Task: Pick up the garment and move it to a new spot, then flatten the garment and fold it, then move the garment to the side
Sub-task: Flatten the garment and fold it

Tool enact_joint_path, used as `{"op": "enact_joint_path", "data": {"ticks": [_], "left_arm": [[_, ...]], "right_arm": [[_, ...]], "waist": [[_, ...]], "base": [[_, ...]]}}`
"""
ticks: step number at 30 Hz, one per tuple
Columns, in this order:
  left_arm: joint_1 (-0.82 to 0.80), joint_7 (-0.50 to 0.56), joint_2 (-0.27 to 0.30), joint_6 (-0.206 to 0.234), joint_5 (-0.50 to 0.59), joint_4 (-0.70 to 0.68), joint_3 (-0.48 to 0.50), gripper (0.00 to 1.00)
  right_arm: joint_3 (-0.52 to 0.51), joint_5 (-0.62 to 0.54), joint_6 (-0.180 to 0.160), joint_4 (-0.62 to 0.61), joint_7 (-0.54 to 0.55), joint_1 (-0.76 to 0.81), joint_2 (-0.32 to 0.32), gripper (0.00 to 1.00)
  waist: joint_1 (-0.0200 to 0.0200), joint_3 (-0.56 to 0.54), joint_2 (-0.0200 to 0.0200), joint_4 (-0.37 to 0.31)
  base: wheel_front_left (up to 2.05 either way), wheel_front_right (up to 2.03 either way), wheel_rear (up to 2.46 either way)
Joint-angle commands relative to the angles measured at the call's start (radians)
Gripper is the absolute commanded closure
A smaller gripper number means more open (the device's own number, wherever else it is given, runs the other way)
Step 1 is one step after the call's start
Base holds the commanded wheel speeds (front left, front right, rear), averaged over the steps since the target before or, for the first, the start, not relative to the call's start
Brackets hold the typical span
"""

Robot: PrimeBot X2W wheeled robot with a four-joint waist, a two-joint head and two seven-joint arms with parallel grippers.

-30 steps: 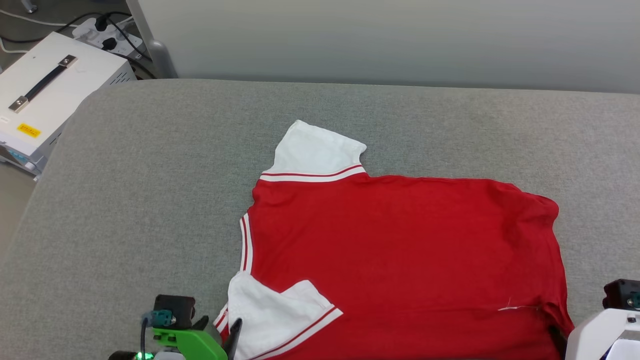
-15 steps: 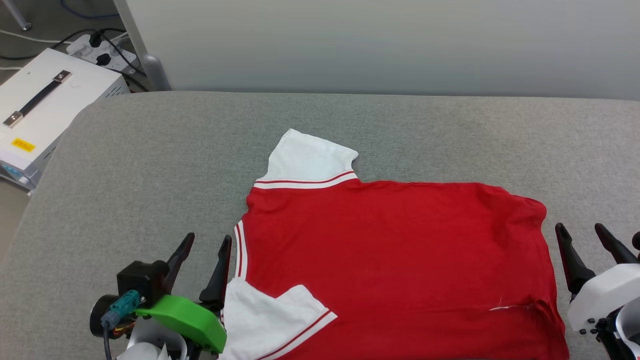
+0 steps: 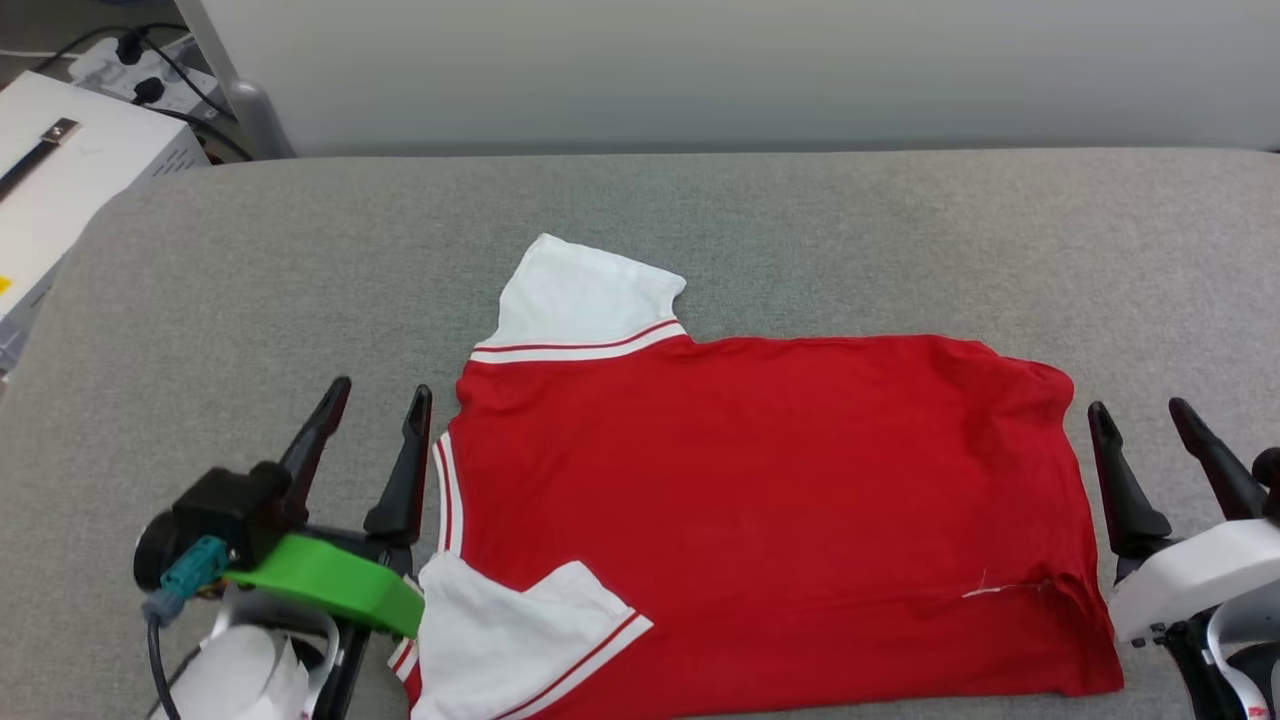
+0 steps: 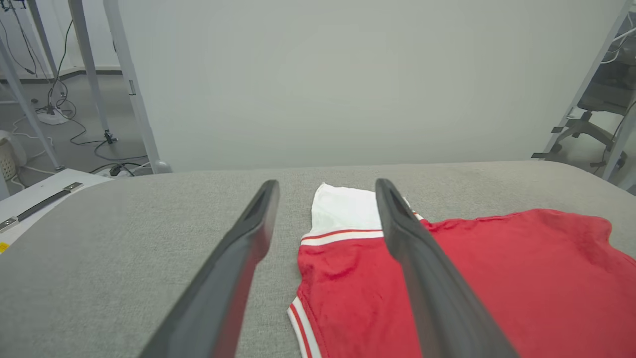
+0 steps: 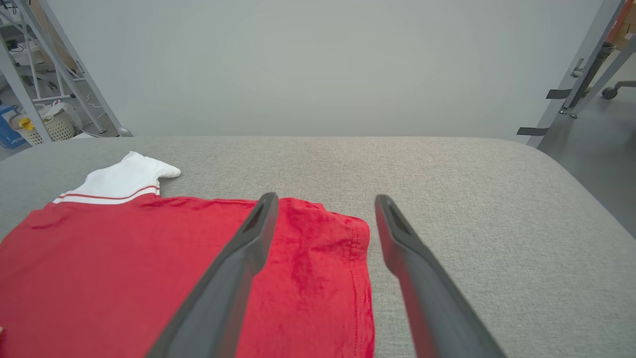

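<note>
The garment (image 3: 760, 500) is a red T-shirt with white sleeves and stripe trim, spread flat on the grey padded table (image 3: 800, 230). One white sleeve points to the far side, the other lies folded onto the body at the near left. My left gripper (image 3: 380, 395) stands open just left of the collar edge, holding nothing. My right gripper (image 3: 1140, 415) stands open just right of the hem, also holding nothing. In the left wrist view the garment (image 4: 497, 278) lies under and right of the open fingers (image 4: 238, 258). In the right wrist view the hem corner (image 5: 348, 233) lies between the open fingers (image 5: 412, 258).
A white box with a black handle (image 3: 60, 180) stands off the table's far left corner, with a power strip and cables (image 3: 130, 65) behind it. A pale wall (image 3: 700, 70) runs behind the table. Bare grey padding lies on the far side and left.
Both grippers have risen into view beside the garment, fingers up and apart; the right one had been nearly hidden at the hem. The head camera has shifted, so the whole scene has slid leftward.
</note>
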Motion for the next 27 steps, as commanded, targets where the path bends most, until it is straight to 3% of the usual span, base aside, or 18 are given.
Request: {"op": "enact_joint_path", "data": {"ticks": [1,7,10,18,27], "left_arm": [[-0.05,0.005,0.008,-0.015,0.011,0.004,0.0,0.0],[-0.27,0.15,0.054,-0.082,0.0,0.04,-0.015,0.0],[-0.395,0.302,0.083,-0.109,-0.038,0.087,-0.028,0.0],[-0.706,0.707,0.153,-0.144,-0.113,0.226,-0.087,0.0],[-0.89,1.009,0.206,-0.157,-0.188,0.338,-0.169,0.0]], "right_arm": [[0.003,-0.007,-0.001,-0.009,-0.012,-0.026,0.004,0.0],[0.021,-0.041,-0.001,-0.036,-0.04,-0.08,0.035,0.0],[0.035,-0.053,-0.001,-0.04,-0.058,-0.112,0.054,0.0],[0.068,-0.066,-0.001,-0.021,-0.117,-0.176,0.092,0.0],[0.088,-0.07,-0.001,0.027,-0.167,-0.236,0.119,0.0]], "waist": [[0.0,0.05,0.0112,-0.031],[0.0,0.157,0.0112,-0.088],[0.0,0.209,0.0112,-0.123],[0.0,0.334,0.0112,-0.196],[0.0,0.41,0.0112,-0.252]], "base": [[0.0,0.0,0.0],[0.0,0.0,0.0],[0.0,0.0,0.0],[0.0,0.0,0.0],[0.0,0.0,0.0]]}}
